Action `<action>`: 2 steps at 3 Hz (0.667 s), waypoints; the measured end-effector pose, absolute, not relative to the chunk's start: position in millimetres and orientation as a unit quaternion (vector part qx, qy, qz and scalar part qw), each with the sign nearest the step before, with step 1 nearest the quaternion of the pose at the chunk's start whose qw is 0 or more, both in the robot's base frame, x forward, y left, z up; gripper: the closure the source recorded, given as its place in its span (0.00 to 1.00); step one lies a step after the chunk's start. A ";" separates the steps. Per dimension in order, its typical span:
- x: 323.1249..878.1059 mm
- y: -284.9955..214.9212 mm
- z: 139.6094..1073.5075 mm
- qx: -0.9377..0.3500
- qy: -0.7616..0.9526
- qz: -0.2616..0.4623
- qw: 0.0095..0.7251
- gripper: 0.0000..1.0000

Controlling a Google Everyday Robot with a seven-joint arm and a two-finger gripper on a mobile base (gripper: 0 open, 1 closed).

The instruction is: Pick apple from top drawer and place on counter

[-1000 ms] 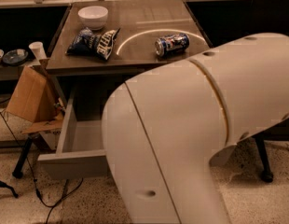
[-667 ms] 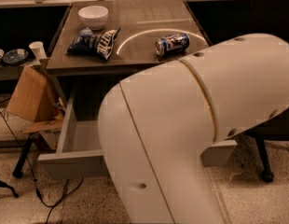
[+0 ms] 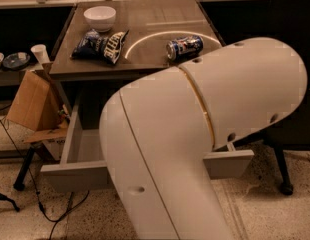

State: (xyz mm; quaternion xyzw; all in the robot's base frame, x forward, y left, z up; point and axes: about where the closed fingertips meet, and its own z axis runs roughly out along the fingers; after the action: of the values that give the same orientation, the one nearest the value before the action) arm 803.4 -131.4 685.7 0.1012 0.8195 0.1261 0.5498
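A large, smooth white robot arm shell (image 3: 195, 134) is seen filling the view from the centre down to 6 o'clock, and much of the wide, shallow grey top drawer (image 3: 75, 176) is covered by it. The drawer is pulled open below the flat grey-brown counter (image 3: 155, 19), which is set at 12 o'clock and is marked with a pale curved arc (image 3: 145, 38). Only the drawer's 9 o'clock end and a short piece of its front at 4 o'clock are shown. The small orange-red apple is not seen in the visible part, so its place cannot be told. The gripper is not shown anywhere in the view, and whether it is apart or together cannot be told. On the counter, a round white bowl (image 3: 100, 18) is placed at 11 o'clock, with a crumpled dark blue chip bag (image 3: 100, 46) just beside it toward 6 o'clock. A blue soda can (image 3: 184, 47) is laid on its side at the counter's 3 o'clock side, inside the arc. A brown cardboard box (image 3: 30, 101) is seen at 9 o'clock, and a black chair (image 3: 295, 59) at 3 o'clock.
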 end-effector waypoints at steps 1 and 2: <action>805.4 -132.5 690.3 0.093 0.813 0.125 0.562 0.00; 806.6 -131.0 694.3 0.083 0.807 0.128 0.570 0.00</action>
State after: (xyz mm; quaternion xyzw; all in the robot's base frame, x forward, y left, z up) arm 806.6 -131.0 694.3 0.0826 0.8073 0.1282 0.5700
